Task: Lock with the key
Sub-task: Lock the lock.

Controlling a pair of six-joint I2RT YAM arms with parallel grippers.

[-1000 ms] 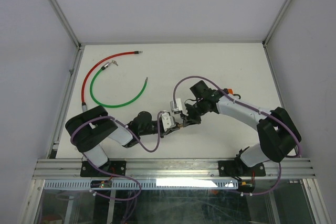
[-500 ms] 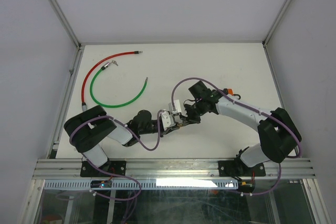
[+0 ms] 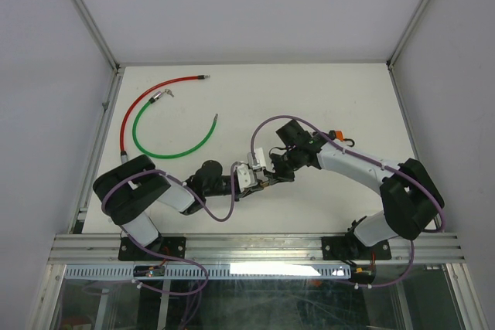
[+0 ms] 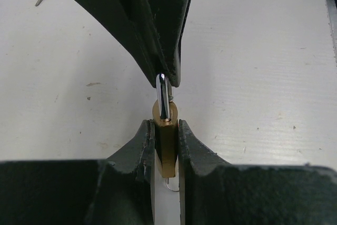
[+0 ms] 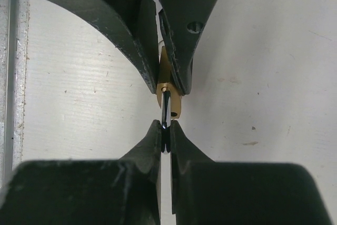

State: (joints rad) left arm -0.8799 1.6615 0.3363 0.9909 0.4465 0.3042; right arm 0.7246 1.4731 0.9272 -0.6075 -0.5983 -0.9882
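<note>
1. Brass padlock (image 4: 167, 156) is clamped in the left gripper (image 4: 166, 133), jaws narrowed tight onto both sides of its body, and is held just above the white surface (image 4: 263, 77).
2. Silver shackle of the padlock is pinched in the right gripper (image 5: 165, 131), jaws almost closed on it.
3. Shackle stands out of the end face of the padlock, and shackle and body are between the two grippers, which are set tip to tip.
4. In the top view, the padlock is placed mid-surface toward the near edge, largely hidden by both grippers.
5. Shackle state cannot be told.
6. Red cable (image 3: 133, 106) and green cable (image 3: 166, 156) are laid in arcs at the far left, well apart from the grippers.
</note>
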